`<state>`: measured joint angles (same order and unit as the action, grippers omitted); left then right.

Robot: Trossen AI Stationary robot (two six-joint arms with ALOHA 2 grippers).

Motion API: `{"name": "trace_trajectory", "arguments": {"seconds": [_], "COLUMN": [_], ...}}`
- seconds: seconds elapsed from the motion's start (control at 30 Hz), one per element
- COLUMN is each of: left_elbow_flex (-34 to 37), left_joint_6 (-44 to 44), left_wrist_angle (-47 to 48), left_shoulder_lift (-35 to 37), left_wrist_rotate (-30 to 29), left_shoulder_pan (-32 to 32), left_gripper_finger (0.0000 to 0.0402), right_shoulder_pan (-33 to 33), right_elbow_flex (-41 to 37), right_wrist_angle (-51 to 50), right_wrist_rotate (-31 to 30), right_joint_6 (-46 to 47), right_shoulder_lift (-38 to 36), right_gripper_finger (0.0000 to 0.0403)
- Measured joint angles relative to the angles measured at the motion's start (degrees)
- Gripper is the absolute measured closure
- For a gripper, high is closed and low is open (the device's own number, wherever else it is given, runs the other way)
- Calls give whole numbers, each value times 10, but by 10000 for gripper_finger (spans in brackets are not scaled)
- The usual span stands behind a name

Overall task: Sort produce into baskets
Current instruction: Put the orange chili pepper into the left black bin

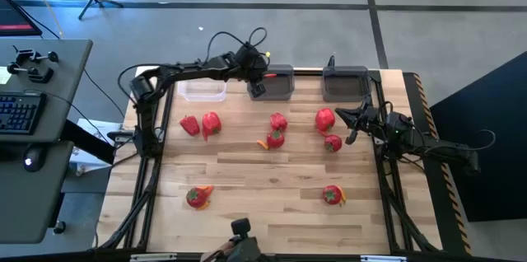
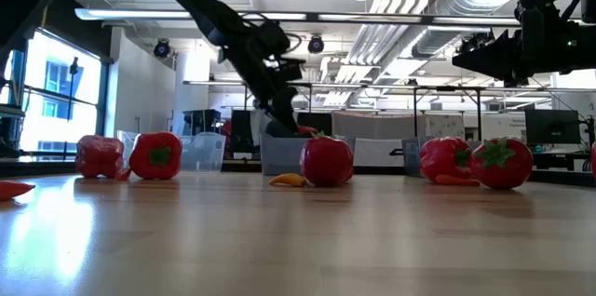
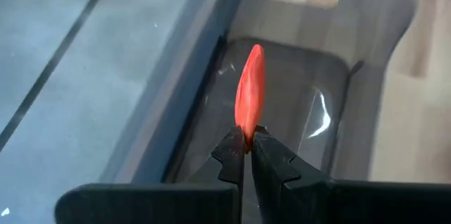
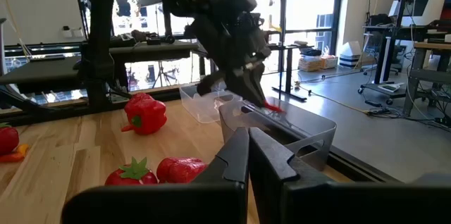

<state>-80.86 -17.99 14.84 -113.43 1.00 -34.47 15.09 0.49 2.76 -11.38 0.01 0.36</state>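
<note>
My left gripper (image 3: 247, 134) is shut on a thin orange-red chilli piece (image 3: 250, 90) above the middle dark grey bin (image 1: 282, 86). It also shows in the right wrist view (image 4: 259, 96), over that bin (image 4: 303, 134). A clear bin (image 1: 202, 90) stands to the bin's left and a second dark grey bin (image 1: 346, 84) to its right. My right gripper (image 1: 356, 123) is shut and empty, just right of a red pepper (image 1: 324, 119) and a tomato (image 1: 333, 142). Other peppers (image 1: 212, 122) and tomatoes (image 1: 333, 195) rest on the table. My left gripper pinches the chilli piece by one end (image 3: 246, 127) between its two fingertips. The fingers lie along the piece, and the rest of it sticks out beyond them. The fingers slant down over the bin. The piece is lifted clear above the bin's floor (image 3: 296, 104).
Two peppers (image 1: 189, 125) lie at the left. A pepper and a tomato with an orange piece (image 1: 263, 143) lie mid-table. A tomato with an orange piece (image 1: 198, 197) lies near the front left. The three bins line the table's far edge. A desk with a keyboard (image 1: 20, 114) stands left of the table.
</note>
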Motion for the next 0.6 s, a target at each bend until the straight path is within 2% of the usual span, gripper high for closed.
{"name": "trace_trajectory", "arguments": {"seconds": [0.3, 0.6], "left_elbow_flex": [-21, -21], "left_joint_6": [-32, -42], "left_wrist_angle": [6, 7], "left_shoulder_lift": [-52, -49], "left_wrist_rotate": [-7, -19], "left_shoulder_pan": [-2, -2], "left_gripper_finger": [390, 339], "right_shoulder_pan": [0, 0], "right_elbow_flex": [0, 0], "right_wrist_angle": [0, 0], "right_wrist_rotate": [0, 0], "right_joint_6": [0, 0], "right_shoulder_lift": [0, 0], "right_gripper_finger": [403, 403]}}
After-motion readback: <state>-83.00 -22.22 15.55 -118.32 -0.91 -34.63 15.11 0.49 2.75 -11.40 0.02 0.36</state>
